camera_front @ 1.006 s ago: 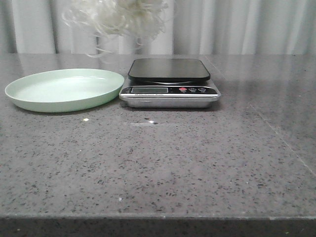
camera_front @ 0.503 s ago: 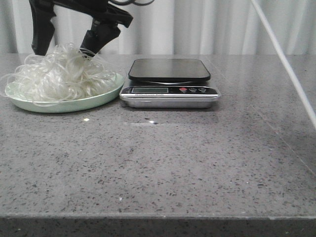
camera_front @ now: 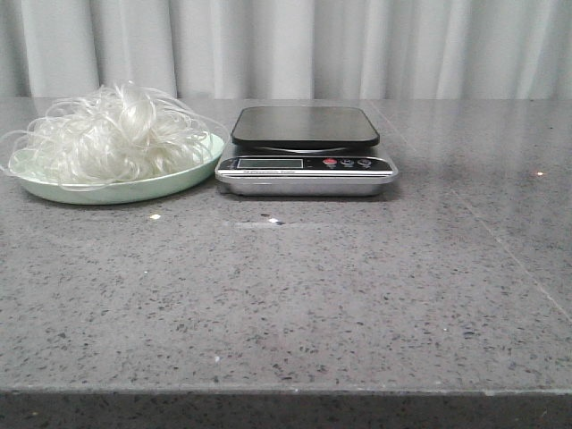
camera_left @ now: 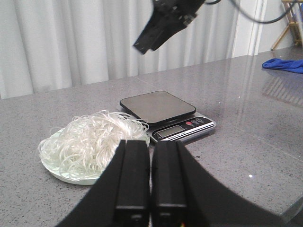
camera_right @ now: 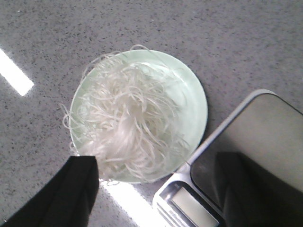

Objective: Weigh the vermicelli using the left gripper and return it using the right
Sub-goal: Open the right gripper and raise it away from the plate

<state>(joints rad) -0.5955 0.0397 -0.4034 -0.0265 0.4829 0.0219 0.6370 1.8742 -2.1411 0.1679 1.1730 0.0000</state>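
Both of my grippers are off the vermicelli. My left gripper has its fingers pressed together, holding nothing, back from the pale green plate. My right gripper has its fingers spread wide and hangs above the plate's edge and the scale, empty. The vermicelli sits heaped on the plate, just beside the scale, whose black platform is bare, on the grey speckled table.

White vermicelli, pale green plate, grey-speckled table.
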